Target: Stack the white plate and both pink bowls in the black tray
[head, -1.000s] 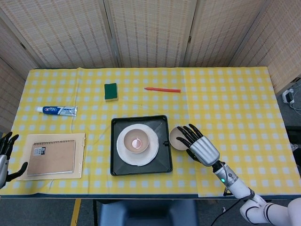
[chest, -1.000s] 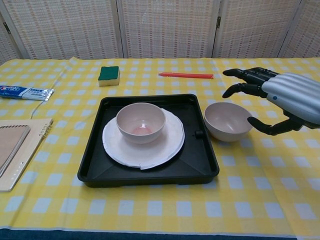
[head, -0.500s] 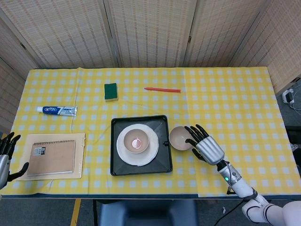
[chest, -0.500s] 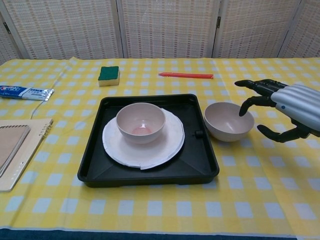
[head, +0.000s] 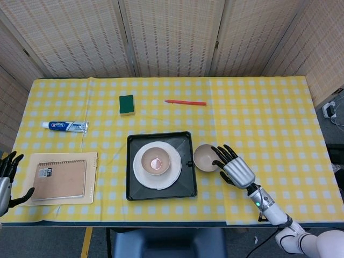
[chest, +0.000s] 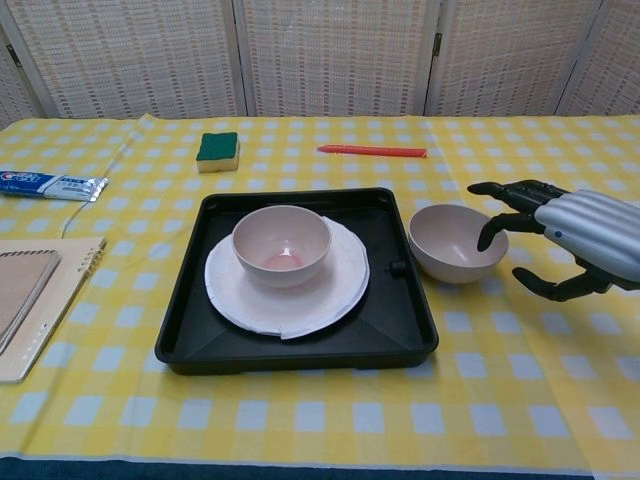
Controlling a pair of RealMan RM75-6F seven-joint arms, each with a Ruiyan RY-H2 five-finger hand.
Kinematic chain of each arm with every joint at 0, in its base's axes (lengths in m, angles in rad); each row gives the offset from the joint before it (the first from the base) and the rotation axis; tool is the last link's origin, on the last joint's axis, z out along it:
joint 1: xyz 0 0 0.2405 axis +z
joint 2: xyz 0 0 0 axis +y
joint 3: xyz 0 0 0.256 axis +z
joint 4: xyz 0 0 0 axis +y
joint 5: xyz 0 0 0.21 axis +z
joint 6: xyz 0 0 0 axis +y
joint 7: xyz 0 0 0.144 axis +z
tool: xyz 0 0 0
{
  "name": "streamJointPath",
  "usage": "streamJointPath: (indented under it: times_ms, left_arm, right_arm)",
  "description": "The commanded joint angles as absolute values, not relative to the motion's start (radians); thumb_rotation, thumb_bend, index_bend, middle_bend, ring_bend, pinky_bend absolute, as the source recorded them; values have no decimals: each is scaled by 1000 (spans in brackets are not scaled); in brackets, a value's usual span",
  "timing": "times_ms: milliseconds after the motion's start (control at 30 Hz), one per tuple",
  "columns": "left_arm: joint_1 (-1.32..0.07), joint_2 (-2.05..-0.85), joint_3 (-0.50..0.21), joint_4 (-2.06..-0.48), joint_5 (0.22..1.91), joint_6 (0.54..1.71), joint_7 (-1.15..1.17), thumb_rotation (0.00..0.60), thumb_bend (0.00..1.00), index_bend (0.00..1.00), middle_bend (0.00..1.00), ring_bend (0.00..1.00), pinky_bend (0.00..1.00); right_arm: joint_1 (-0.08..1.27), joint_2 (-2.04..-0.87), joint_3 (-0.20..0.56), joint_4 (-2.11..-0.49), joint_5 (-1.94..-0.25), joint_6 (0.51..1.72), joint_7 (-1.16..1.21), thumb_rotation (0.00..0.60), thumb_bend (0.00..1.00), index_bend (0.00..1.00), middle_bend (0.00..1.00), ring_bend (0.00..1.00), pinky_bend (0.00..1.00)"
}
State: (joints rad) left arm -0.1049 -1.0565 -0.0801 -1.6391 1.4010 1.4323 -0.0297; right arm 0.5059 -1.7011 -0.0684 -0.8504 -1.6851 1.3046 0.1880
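Observation:
The black tray [head: 186, 184] [chest: 395, 335] lies at the table's middle front. A white plate [head: 143, 175] [chest: 330, 285] rests in it, and one pink bowl [head: 156, 160] [chest: 281, 243] stands on that plate. The second pink bowl [head: 205, 157] [chest: 454, 241] sits on the cloth just right of the tray. My right hand [head: 236, 167] [chest: 575, 228] hovers at this bowl's right rim, fingers spread and curling over the edge, holding nothing. My left hand [head: 6, 177] shows only at the far left edge of the head view, fingers apart, holding nothing.
A notebook on a folder [head: 60, 179] [chest: 25, 290] lies front left. Further back are a toothpaste tube [head: 65, 126] [chest: 50, 184], a green sponge [head: 127, 104] [chest: 218, 150] and a red pen [head: 186, 102] [chest: 372, 151]. Woven screens close off the far edge.
My right hand has drawn down and back toward the table's front right, settling lower beside the loose bowl with its fingers over the rim. The bowls and plate have not moved.

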Motion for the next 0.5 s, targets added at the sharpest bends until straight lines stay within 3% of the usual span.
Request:
streamJointPath:
  times_ms: [33, 500]
  left_arm:
    - [-105, -1055, -80, -1640, 1404, 1433, -33, 600, 298, 0, 0, 0, 0]
    - [-96, -1052, -89, -1645, 1388, 1453, -30, 600, 245, 0, 0, 0, 4]
  right_arm:
    - [507, -1709, -68, -839, -1686, 1301, 192, 600, 530, 360, 0, 0, 0]
    - [509, -1770, -50, -766, -1673, 1293, 233, 600, 531, 422, 0, 0, 0]
